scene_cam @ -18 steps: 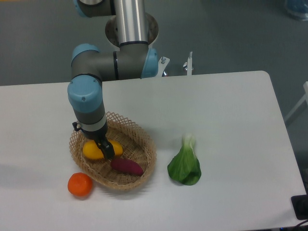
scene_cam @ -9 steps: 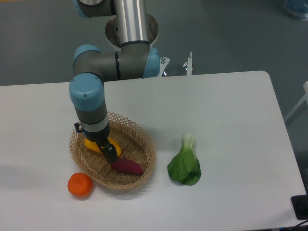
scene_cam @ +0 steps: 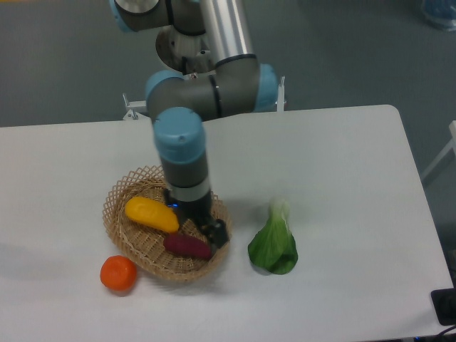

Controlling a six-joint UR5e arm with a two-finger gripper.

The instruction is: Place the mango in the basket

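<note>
The mango (scene_cam: 151,214) lies in the basket (scene_cam: 121,239), beside a purple sweet potato (scene_cam: 187,246). The gripper (scene_cam: 216,234) hangs over the basket's right rim, holding nothing; its jaw gap cannot be made out.

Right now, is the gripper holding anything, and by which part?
Nothing is held. The mango lies free in the basket, apart from the gripper.

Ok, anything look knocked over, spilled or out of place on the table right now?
Nothing stands out. The mango lies inside the basket beside the sweet potato; the basket sits flat. The orange and the leafy green rest on the table, apart from the basket. The gripper is over the basket's right rim.
</note>
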